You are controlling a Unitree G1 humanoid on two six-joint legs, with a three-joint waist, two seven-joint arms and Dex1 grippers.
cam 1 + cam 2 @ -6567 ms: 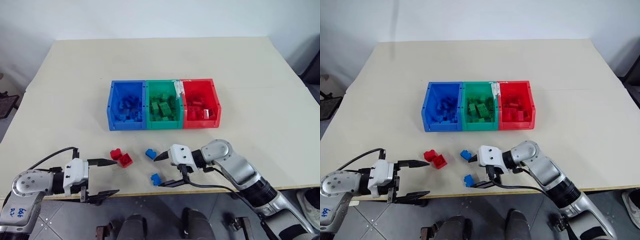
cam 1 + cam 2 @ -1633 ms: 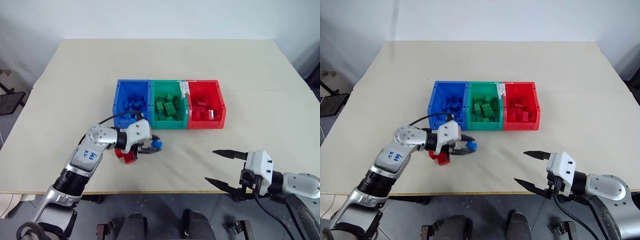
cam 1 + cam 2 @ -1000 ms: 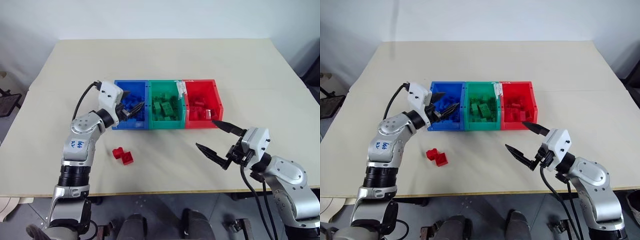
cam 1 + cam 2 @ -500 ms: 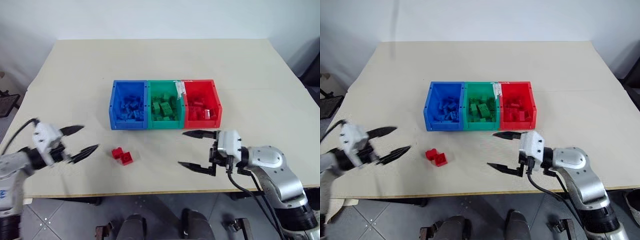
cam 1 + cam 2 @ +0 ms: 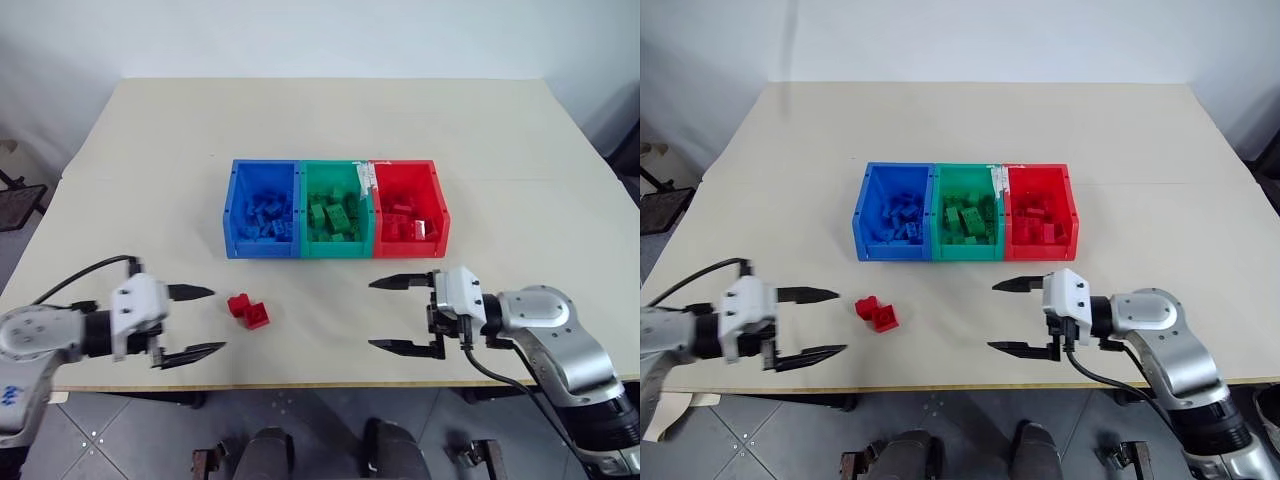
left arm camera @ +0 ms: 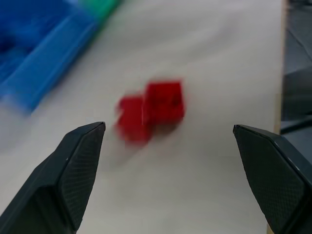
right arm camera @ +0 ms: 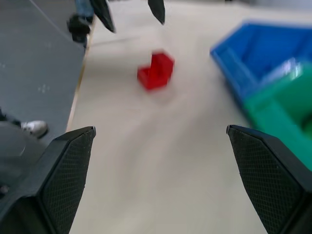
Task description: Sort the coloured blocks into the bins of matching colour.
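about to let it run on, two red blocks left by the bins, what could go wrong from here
The two red blocks lie touching, so a pinch by the open left gripper may take both, or nudge one away. The red bin is the farthest from that gripper, past the blue bin and green bin, so a short drop could land in the wrong colour.

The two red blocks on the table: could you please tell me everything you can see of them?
The red blocks are two small bright plastic toy bricks, lying side by side and touching on the bare table, in front of the blue bin and outside every bin. Nothing grips them: the left gripper stands beside them with jaws open, clear of them.
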